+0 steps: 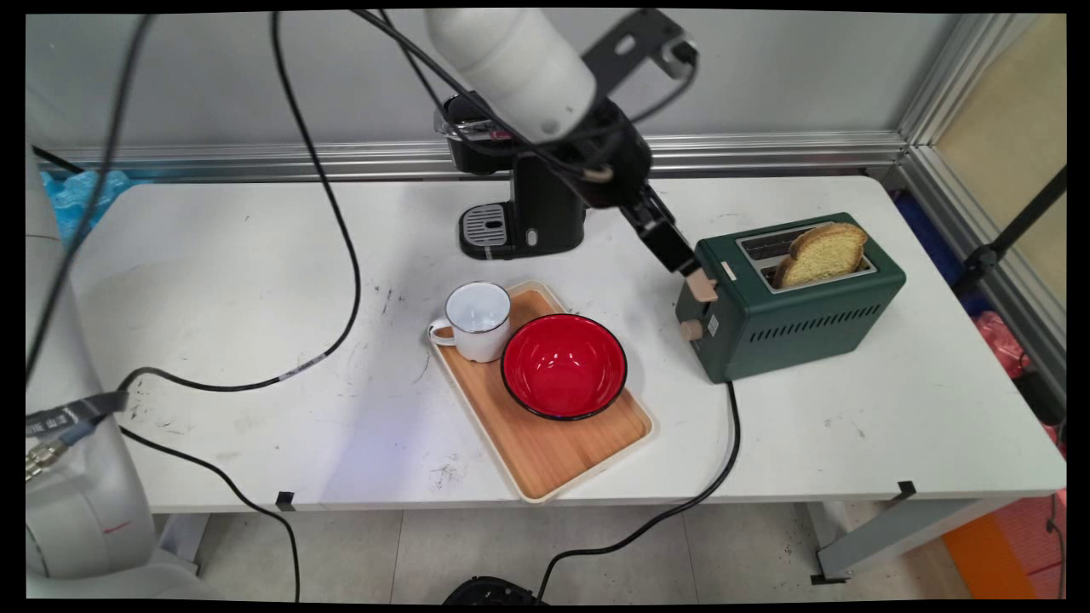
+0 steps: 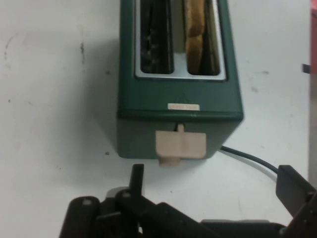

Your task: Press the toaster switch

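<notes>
Just by the beige lever (image 2: 181, 147) of one green toaster (image 1: 788, 298) near the table's (image 1: 255, 255) right edge, holding one bread slice (image 1: 822, 253), the gripper (image 2: 213, 186) hangs spread, grasping nothing; one tray (image 1: 553, 443) carries one mug (image 1: 475, 322) and one red bowl (image 1: 564, 364).

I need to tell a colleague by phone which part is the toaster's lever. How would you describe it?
Find the dark green toaster on the table's right half, a slice of bread standing in one slot. On its narrow end facing the wooden tray sits the lever, a flat beige tab near the top. The beige knob below it is round.
</notes>
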Available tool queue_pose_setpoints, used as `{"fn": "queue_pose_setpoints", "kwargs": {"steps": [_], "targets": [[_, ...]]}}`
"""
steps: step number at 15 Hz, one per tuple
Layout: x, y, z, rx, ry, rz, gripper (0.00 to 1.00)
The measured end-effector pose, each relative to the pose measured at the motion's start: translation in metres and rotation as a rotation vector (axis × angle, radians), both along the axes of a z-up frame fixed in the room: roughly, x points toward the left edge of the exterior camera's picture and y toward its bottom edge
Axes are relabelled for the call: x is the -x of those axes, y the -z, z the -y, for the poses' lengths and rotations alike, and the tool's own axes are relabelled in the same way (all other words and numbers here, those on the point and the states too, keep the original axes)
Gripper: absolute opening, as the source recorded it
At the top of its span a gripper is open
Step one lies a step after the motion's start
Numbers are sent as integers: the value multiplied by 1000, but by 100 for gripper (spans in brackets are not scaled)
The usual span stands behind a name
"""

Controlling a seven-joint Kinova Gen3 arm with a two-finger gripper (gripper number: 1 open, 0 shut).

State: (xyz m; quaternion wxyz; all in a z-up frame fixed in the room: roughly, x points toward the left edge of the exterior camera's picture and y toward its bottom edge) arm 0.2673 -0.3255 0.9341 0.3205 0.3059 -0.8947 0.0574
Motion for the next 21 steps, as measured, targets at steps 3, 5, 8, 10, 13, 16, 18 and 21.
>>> {"fn": "queue_pose_setpoints", "kwargs": {"steps": [3, 5, 8, 10, 13, 16, 18, 21], "targets": [[20, 12, 5, -8, -20, 19, 0], [29, 18, 8, -10, -30, 33, 0], [43, 29, 12, -17, -51, 63, 0], [50, 36, 15, -20, -65, 81, 0], [57, 43, 18, -22, -80, 99, 0], [65, 49, 22, -24, -90, 111, 0], [68, 52, 24, -25, -96, 117, 0], [73, 58, 27, -29, -104, 128, 0]]}}
